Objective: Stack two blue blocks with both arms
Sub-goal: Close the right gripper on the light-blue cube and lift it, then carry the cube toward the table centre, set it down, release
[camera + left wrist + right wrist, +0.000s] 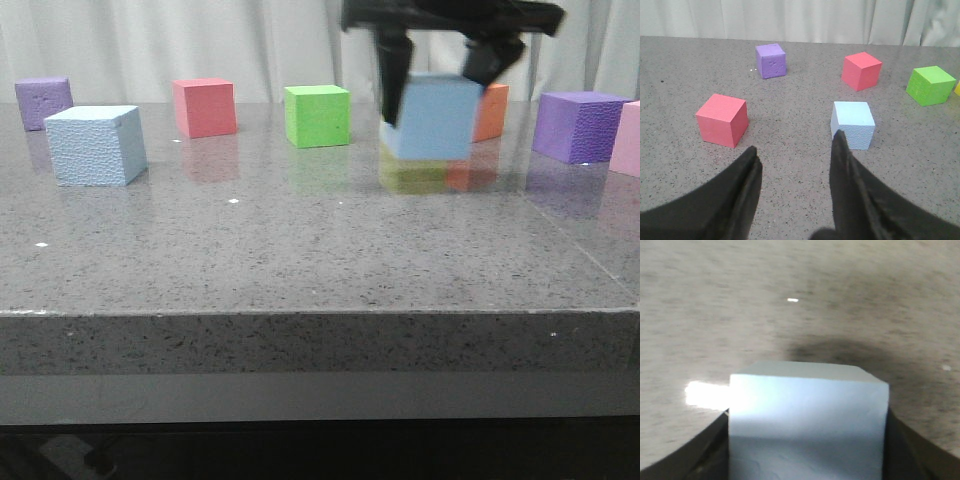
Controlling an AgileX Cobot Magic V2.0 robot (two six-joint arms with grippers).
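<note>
Two sky-blue foam cubes, one aloft and one waiting on the speckled grey stone table (300, 240).

Right gripper (440, 75) clamps one sky-blue cube (432, 118) at upper right of the front view, lifted clear, probably for carrying. Its twin (96, 145) sits at far left, a likely base, just ahead of the left gripper (792, 157), whose fingers stand parted and empty.
</note>
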